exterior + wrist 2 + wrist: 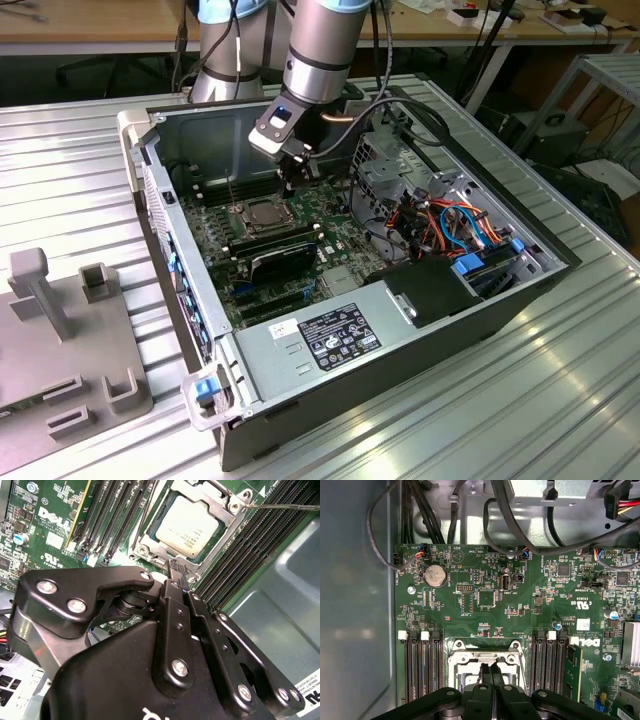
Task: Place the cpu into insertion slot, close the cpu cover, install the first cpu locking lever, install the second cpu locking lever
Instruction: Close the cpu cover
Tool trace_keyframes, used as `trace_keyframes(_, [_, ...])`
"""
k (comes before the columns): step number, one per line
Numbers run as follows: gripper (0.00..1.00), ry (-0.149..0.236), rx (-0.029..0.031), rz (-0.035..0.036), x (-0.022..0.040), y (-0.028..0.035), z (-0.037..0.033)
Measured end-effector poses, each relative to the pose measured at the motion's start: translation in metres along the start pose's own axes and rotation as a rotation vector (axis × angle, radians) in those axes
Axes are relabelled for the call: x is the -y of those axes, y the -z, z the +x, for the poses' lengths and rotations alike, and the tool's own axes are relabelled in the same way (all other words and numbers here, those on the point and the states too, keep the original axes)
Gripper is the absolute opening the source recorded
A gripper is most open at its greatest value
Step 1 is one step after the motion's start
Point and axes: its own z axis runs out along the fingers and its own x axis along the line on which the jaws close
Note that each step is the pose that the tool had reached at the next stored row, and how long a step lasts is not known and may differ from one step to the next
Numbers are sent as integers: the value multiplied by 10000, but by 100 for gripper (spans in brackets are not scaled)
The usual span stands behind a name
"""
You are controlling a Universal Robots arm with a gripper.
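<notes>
Finding: the claw (178,570) hangs low inside the open computer case (400,340), which stands on the ribbed worktop (560,400). Its two fingers are pressed together along their length, and nothing can be seen between them. In the second wrist view its tip is at the near edge of the cpu cover (150,540); contact cannot be confirmed.

Location: the cpu (187,527) sits in the insertion slot (233,507) on the green motherboard (485,600), between the banks of memory slots (240,550). The cover appears to lie flat over its margins.

Orientation: the cpu lies flat with its metal top facing up toward the claw. Being square, it has no long axis; its edges run parallel to the slot rim and the memory slots.

Risks, as judged:
- A thin locking lever (285,506) stretches out past the slot corner and looks unlatched, so the cover could lift
- A tip bearing on the narrow cover edge could slip onto the board and scrape nearby parts
- Downward force on a chip not fully seated could bend the socket pins
</notes>
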Motion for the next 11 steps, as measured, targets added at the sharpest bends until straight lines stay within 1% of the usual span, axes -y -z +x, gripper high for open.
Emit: trace_keyframes(11, [11,-2,-2,0,0,-2,0])
